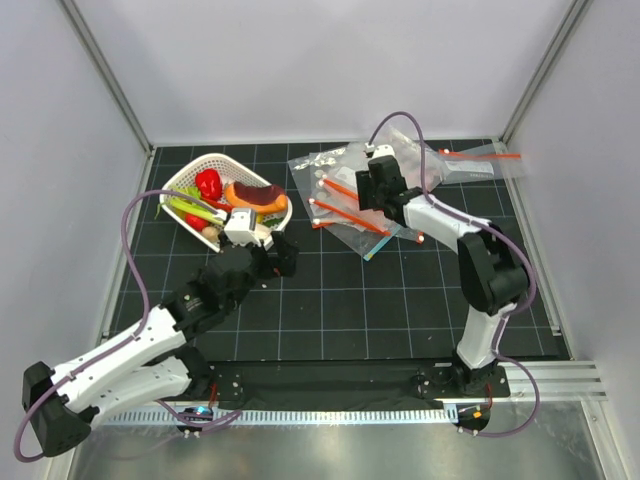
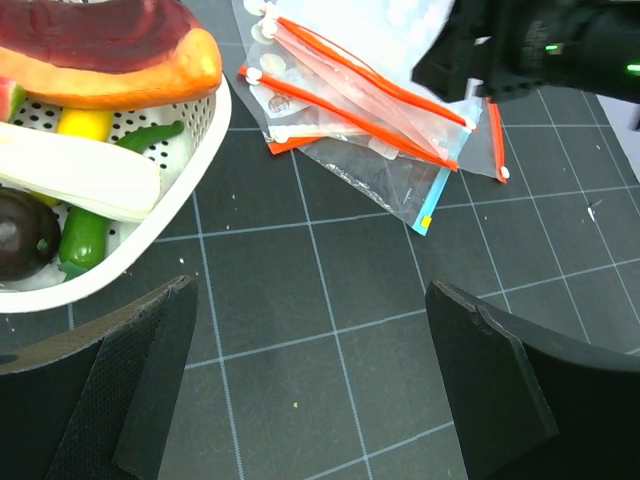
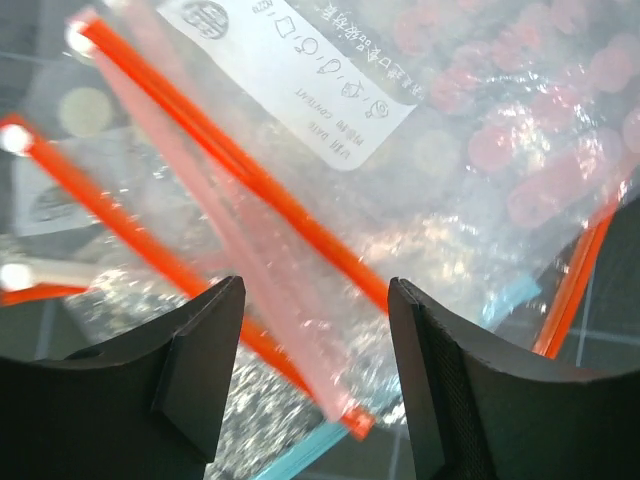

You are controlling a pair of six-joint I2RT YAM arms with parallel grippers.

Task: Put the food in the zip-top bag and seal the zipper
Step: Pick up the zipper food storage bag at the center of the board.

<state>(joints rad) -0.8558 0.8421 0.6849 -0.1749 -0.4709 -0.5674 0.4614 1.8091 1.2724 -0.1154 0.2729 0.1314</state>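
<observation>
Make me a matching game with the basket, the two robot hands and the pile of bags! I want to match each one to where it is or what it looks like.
Things:
1. white basket
2. left gripper
3. right gripper
4. pile of clear bags

Clues:
A. right above the bags, jaws apart
B. full of toy food, at the far left of the black mat
C. wide open over bare mat, beside the basket
D. lying flat, with orange-red strips

Pairs: 1-B, 2-C, 3-A, 4-D
</observation>
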